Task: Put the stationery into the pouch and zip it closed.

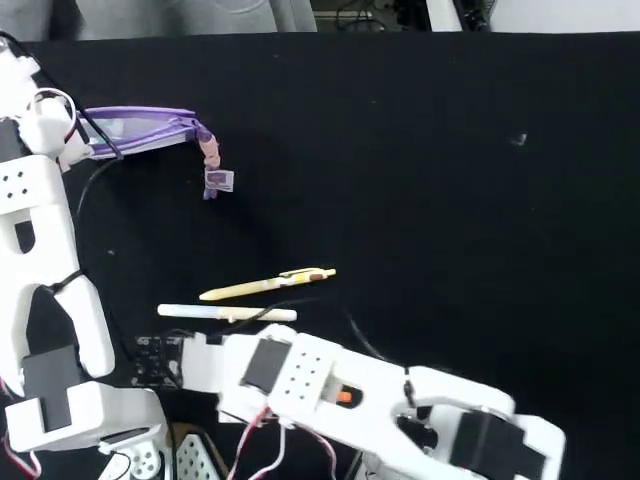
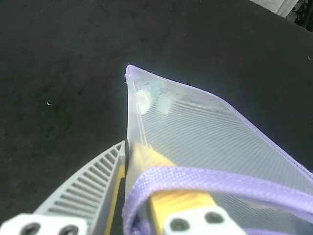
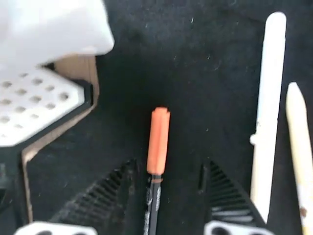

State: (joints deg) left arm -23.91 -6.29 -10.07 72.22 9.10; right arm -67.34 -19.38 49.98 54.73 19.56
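Note:
A clear mesh pouch (image 1: 140, 130) with purple trim lies at the table's far left; its zipper pull with a pink charm (image 1: 210, 152) hangs off its right end. My left gripper (image 2: 131, 149) is shut on the pouch (image 2: 205, 132) at its edge, one finger inside the mesh and one outside. A yellow pen (image 1: 265, 286) and a white pen (image 1: 226, 313) lie side by side near the front. My right gripper (image 3: 169, 165) is open low over the table, and an orange-capped black pen (image 3: 159, 139) lies between its fingers without touching them. In the high view it (image 1: 152, 362) points left.
The white pen (image 3: 266, 107) and the yellow pen (image 3: 301, 147) lie just beside my right gripper. The other arm's white base (image 3: 34, 105) on a tan board stands close on the opposite side. The black table (image 1: 450, 200) stretches to the right.

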